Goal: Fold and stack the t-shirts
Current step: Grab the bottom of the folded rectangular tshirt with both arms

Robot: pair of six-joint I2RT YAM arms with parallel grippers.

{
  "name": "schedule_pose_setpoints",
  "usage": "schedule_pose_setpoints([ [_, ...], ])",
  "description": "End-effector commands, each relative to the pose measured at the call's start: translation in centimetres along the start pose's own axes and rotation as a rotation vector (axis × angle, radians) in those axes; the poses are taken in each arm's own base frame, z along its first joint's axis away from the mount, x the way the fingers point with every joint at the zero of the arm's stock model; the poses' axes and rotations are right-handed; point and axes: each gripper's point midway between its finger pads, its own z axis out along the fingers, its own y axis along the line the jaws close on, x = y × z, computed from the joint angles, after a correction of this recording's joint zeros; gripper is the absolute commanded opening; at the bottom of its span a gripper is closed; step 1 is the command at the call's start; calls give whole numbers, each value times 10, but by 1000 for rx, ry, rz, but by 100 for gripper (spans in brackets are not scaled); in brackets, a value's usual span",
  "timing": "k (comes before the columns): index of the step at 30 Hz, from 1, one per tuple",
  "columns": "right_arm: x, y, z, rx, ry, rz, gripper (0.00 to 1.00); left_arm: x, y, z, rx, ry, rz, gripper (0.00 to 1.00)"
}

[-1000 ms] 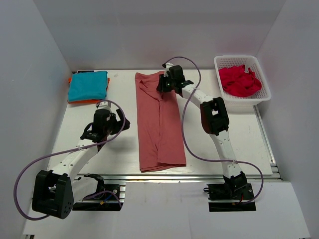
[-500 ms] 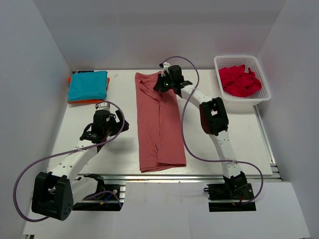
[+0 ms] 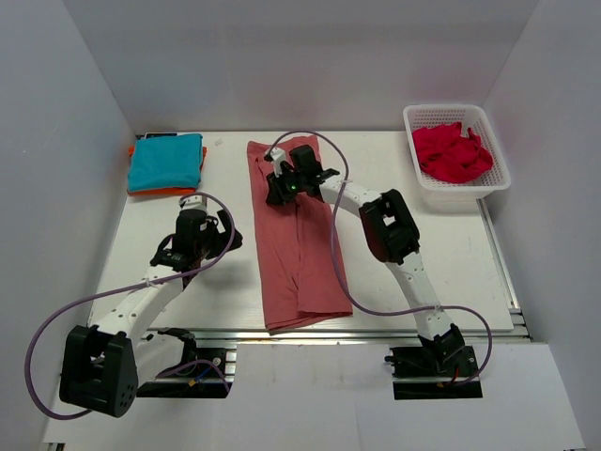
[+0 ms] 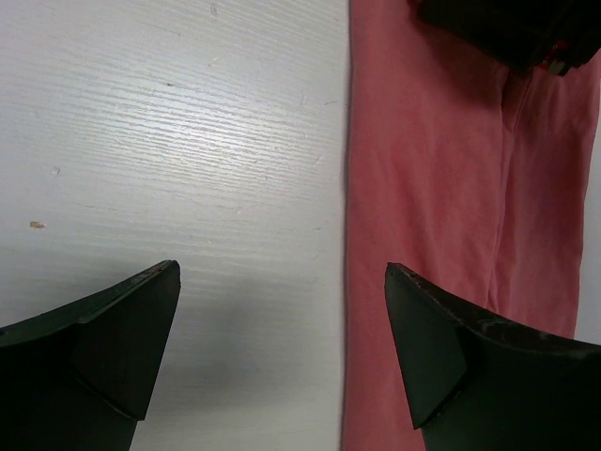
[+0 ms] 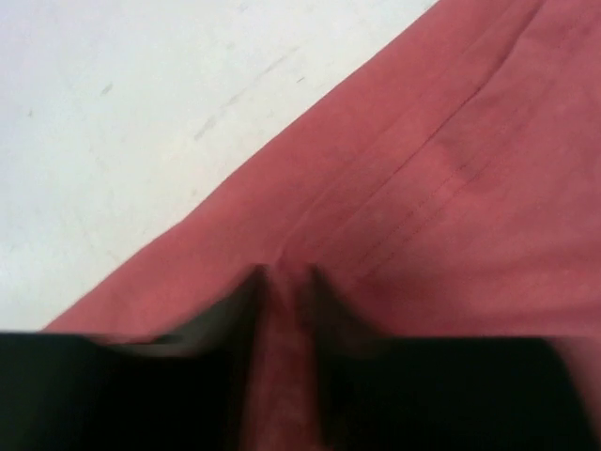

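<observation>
while left end effector gapes, right end effector pinches the one salmon t-shirt.

no legible text or labels

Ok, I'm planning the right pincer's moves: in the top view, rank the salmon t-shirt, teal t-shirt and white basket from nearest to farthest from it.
1. the salmon t-shirt: mid-table, right under the right pincer, which pinches its fabric.
2. the teal t-shirt: folded, far-left corner.
3. the white basket: far-right corner, farthest.
</observation>
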Motion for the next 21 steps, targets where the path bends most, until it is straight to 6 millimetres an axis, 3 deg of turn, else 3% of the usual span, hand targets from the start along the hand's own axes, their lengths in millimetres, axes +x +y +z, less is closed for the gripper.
schedule_pose_setpoints([
  [1,-32,24,-21,-65,-36,-150,42,1,2,-1,-1,-1,-7,100],
  [3,-33,26,-23,-69,-35,-150,59,1,2,2,-1,1,-7,100],
  [4,-36,26,-25,-67,-39,-153,75,1,2,2,-1,0,-7,100],
  [6,-47,27,-33,-56,-56,-156,90,-1,1,2,-1,0,-7,100],
  [12,-82,37,-65,-45,-145,-144,90,-7,-3,2,9,-17,-8,100],
  [14,-106,30,-82,55,-200,-88,90,-10,-5,5,17,-31,-8,100],
  [18,-102,-9,-104,240,-233,89,90,-26,-13,13,20,-40,13,100],
  [21,-85,-30,-105,276,-197,221,90,-51,-23,24,10,-70,20,100],
])
